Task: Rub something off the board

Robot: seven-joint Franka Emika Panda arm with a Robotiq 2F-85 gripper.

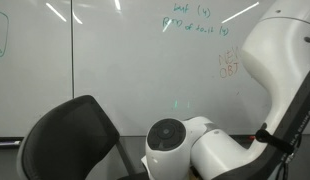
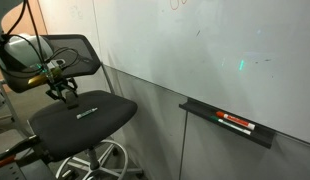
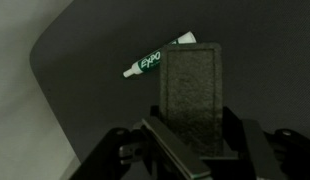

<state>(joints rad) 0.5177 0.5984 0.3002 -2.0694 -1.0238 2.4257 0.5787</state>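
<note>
The board is the big white whiteboard in both exterior views (image 1: 125, 70) (image 2: 185, 45). A tiny faint teal mark (image 2: 242, 65) sits on it above the marker tray. Teal handwriting (image 1: 195, 22) and an orange scribble (image 1: 228, 65) are higher up. My gripper (image 2: 63, 92) hangs just above the seat of the black chair (image 2: 80, 125), well away from the board. In the wrist view the gripper (image 3: 195, 128) is opening around a dark felt eraser (image 3: 192, 85) above the seat. The gripper is hidden in the exterior view that faces the board.
A green Expo marker (image 3: 153, 60) lies on the chair seat (image 3: 85, 60) beneath the eraser. A black tray (image 2: 227, 124) with markers is fixed under the board. The chair back (image 1: 70, 140) and my white arm (image 1: 280, 60) stand in front of the board.
</note>
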